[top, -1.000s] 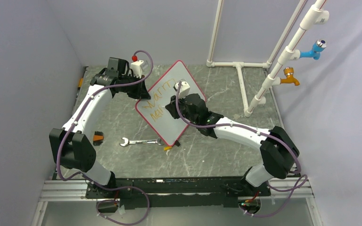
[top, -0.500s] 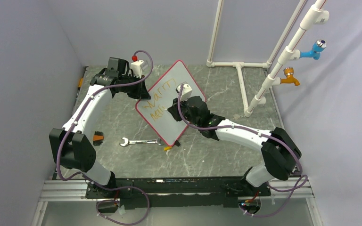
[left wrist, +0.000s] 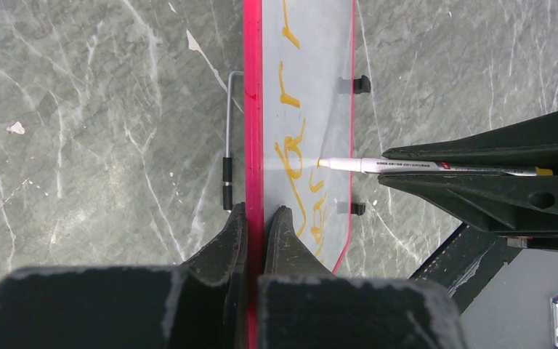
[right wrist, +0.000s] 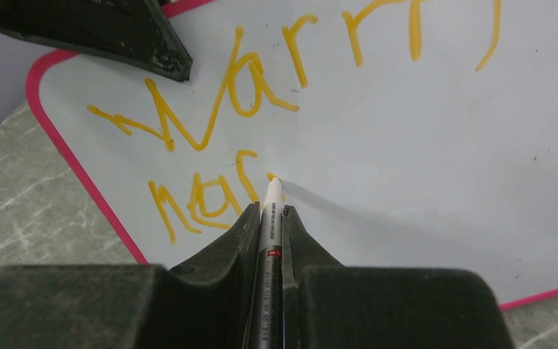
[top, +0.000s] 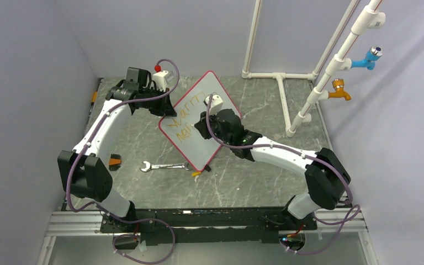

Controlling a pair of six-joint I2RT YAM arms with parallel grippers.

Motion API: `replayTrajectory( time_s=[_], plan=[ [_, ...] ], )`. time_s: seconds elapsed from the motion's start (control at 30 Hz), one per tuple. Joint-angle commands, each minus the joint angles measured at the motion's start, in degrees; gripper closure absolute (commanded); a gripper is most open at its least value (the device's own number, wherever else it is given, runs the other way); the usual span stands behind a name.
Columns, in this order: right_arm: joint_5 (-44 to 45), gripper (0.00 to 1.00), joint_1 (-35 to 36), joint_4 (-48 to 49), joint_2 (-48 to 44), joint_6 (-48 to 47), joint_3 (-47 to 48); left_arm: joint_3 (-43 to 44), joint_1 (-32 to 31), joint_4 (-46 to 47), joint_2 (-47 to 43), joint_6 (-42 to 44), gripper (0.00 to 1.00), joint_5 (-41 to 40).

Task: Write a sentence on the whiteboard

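The whiteboard (top: 190, 149), white with a pink rim, stands tilted on the table's middle, with yellow writing in two lines. My left gripper (top: 164, 108) is shut on its upper-left rim; in the left wrist view the jaws (left wrist: 261, 212) pinch the pink edge of the whiteboard (left wrist: 312, 73). My right gripper (right wrist: 271, 209) is shut on a white marker (right wrist: 272, 195). The marker's yellow tip touches the whiteboard (right wrist: 407, 145) just right of the second line's last letter. The marker (left wrist: 407, 166) also shows side-on in the left wrist view. From above, the right gripper (top: 212, 122) covers part of the board.
A wrench (top: 163, 165) lies to the left of the board's lower corner, an orange cap (top: 197, 173) beside it. A small black-and-orange object (top: 114, 161) sits near the left arm. A white pipe frame (top: 287, 99) with blue and orange taps stands at the back right.
My right gripper with the marker shifted slightly right and down, then back up-left along the second line. The left arm and the board have not moved.
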Motion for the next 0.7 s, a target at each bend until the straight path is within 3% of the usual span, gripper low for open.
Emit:
replayTrajectory(
  time_s=[0.0,0.67],
  plan=[
    [-0.39,1.0,-0.66,0.63,1.91,-0.53,3.84,-0.69,-0.63,-2.06,1.21,8.25,1.0,-13.85],
    [-0.42,1.0,-2.86,-0.8,0.88,1.43,0.82,-0.66,-0.71,-2.09,1.29,8.2,1.0,-13.78]
  ],
)
